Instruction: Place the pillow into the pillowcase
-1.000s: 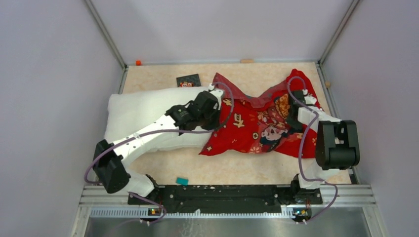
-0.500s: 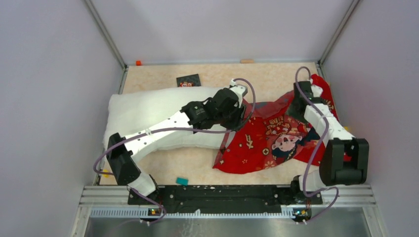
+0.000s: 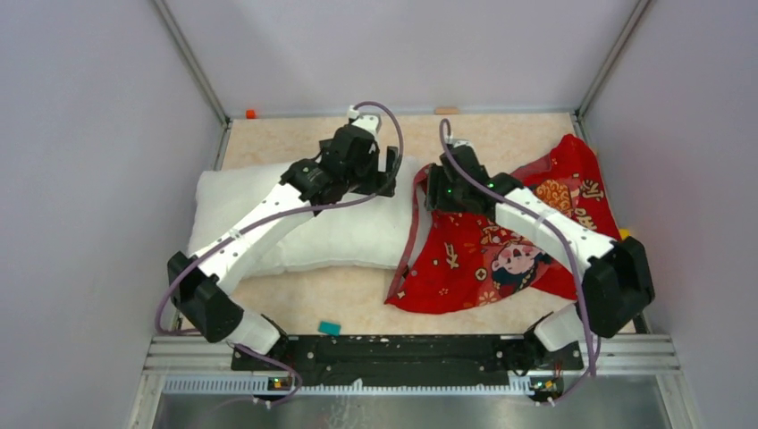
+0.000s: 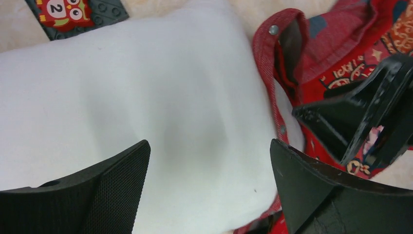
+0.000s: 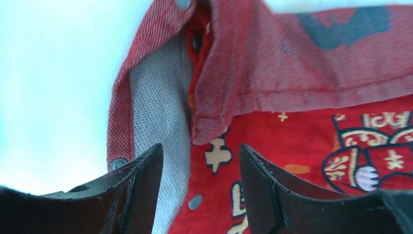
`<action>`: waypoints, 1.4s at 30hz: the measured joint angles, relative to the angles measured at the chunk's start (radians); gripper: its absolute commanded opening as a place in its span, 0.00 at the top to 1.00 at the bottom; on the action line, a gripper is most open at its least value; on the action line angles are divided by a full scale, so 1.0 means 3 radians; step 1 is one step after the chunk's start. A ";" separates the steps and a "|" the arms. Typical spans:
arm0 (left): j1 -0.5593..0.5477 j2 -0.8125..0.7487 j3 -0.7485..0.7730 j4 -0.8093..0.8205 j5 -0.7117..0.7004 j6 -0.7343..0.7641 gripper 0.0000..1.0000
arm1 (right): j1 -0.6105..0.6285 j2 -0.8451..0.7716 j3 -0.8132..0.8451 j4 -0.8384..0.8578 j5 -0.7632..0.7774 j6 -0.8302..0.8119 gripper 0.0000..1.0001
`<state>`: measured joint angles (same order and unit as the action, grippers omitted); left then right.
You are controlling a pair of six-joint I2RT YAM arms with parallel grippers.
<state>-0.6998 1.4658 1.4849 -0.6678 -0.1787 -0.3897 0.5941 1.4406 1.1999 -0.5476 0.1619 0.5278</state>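
Pillow (image 3: 295,223): on the left half of the table (image 3: 357,308). All of it is bare and outside the case. Only its right end reaches the red opening, stopping beside the hem. Judged an early stage, with all of the stuffing left to do.
Pillow axis: long side runs left to right, roughly parallel to the near edge. Right end points into the case mouth.
Pillowcase (image 3: 509,259): on the right half of the table, rumpled and mostly flat, print up, touching the pillow's right end. Mouth faces left towards the pillow; closed end lies towards the far right corner.
Mouth hem (image 4: 265,63): upper layer turned back with pale lining showing. It lies along the pillow's end and does not cover it.
Left gripper (image 4: 209,146): jaws wide apart, nothing held, hovering over the pillow's right portion.
Right gripper (image 5: 199,148): jaws parted, nothing between them, poised just above the hem.
Snap studs (image 5: 195,201): set along the hem, all undone.
Remaining: regrip the hem and draw the case over the pillow's full length.
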 measured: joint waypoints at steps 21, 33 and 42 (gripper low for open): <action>0.0266 0.0642 -0.0005 0.0111 -0.0464 0.0252 1.00 | -0.0221 -0.0113 -0.0581 0.0127 0.0203 0.0195 1.00; 0.0905 0.0248 0.0023 -0.0114 -0.0507 0.0263 1.00 | -0.0224 -0.0445 -0.0903 0.0079 0.0384 0.0100 1.00; 0.0969 0.0038 0.0313 -0.0334 -0.0506 0.0262 1.00 | -0.0214 -0.0437 -0.0983 0.0116 0.0334 0.0037 1.00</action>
<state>-0.4091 1.4773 1.5787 -0.7681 -0.3305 -0.3111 0.5301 1.3094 0.9051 -0.5129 0.2623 0.5388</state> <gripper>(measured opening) 0.026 0.014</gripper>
